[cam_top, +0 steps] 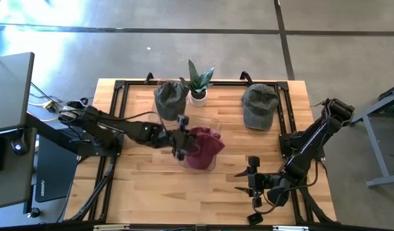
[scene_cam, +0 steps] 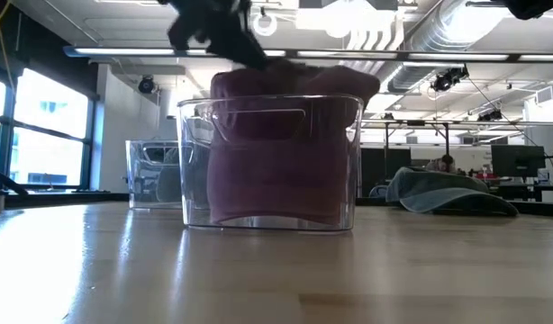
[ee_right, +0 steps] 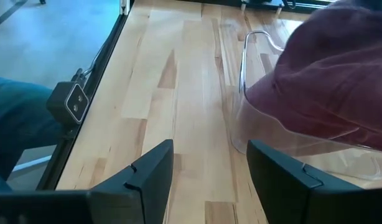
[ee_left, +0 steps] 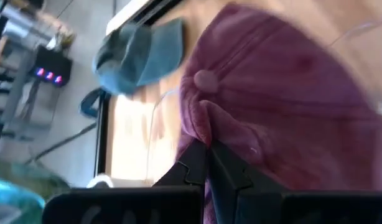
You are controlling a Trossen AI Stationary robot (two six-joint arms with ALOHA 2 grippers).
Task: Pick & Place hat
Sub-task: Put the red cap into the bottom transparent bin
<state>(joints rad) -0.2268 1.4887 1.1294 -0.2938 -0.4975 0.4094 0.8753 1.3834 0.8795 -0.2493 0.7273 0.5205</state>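
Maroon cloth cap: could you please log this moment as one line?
left pincer: shut on maroon cloth cap | cap: in clear plastic bin | right pincer: open, waiting near table edge

Left tool (cam_top: 182, 145): black, closed on a maroon hat (cam_top: 205, 147) of faded, washed-looking cloth. Around that hat, a clear colourless bin (scene_cam: 269, 162) — the maroon reads through its walls. Beyond this tool, a grey-green hat (cam_top: 171, 97) sits in a second clear bin; beside it, a plant (cam_top: 198, 78) with green, pale-edged leaves in a white pot. Further off towards the right arm, another grey-green hat (cam_top: 259, 106). Right tool (cam_top: 250, 181): black. Desk (cam_top: 152, 192) — pale wood planks with darker streaks, black frame rails.
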